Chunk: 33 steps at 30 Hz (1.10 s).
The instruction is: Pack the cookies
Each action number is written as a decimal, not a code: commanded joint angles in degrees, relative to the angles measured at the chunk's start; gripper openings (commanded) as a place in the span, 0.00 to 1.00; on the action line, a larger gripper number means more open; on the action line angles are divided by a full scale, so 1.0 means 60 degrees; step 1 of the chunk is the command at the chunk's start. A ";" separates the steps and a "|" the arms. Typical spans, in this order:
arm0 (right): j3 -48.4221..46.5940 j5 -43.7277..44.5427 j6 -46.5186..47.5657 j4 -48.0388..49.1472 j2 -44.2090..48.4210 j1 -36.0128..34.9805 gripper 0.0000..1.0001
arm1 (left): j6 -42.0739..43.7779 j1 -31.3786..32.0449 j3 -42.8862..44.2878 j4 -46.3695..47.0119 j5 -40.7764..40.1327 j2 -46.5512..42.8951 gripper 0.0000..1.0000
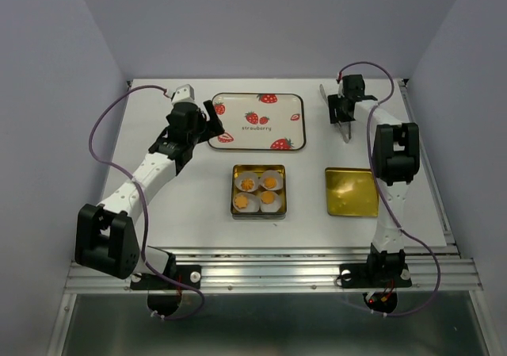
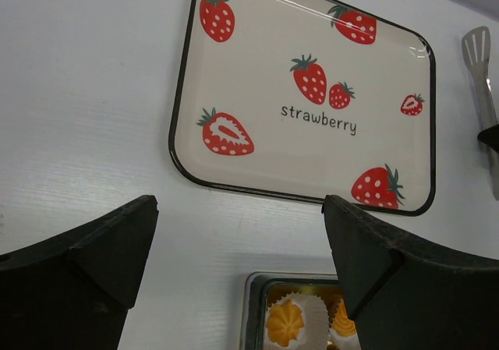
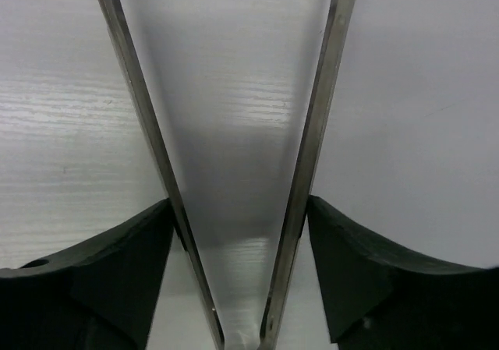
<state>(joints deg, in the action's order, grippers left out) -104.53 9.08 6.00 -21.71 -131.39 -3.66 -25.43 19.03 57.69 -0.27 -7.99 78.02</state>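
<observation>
Looking down from the top camera first: the cookies (image 1: 270,182), all four of them, sit inside the square gold tin (image 1: 233,191) at the middle of the table (image 1: 158,166), each one nested in a white paper cup (image 1: 240,180). The tin is uncovered, and its gold lid (image 1: 351,191) lies flat well off to the right. Behind the tin is the strawberry tray (image 1: 277,110), bare of cookies. The left gripper (image 1: 214,116) hangs just beside the tray's left edge, with its jaws spread and nothing between them. Over at the far right, the right gripper (image 1: 342,110) is around the metal tongs (image 1: 345,130), which lie flat on the table with their tips toward the back.

Now the left wrist view: two black fingers (image 2: 86,272) stand wide apart, framing the tray (the word "strawberry" is printed plainly on it). At the bottom edge, a corner of the tin peeks in with two cookies showing in their cups. The head of the tongs shows at the right border.

On to the right wrist view: the two steel arms of the tongs run up the frame in a long V. The fingers (image 3: 390,288) sit just outside the arms, and the jaws are opening around the tongs. Only white table lies beyond.
</observation>
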 commanded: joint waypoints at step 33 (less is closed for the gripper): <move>0.8223 0.1503 -0.5950 -0.3559 0.8129 -0.4224 1.00 | -0.0391 0.0037 -0.0811 -0.0130 0.0189 -0.1709 0.99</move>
<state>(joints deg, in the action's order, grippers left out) -55.27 14.48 -25.71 -42.63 -83.74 -28.64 -27.55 19.03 53.74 -2.26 -7.92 69.78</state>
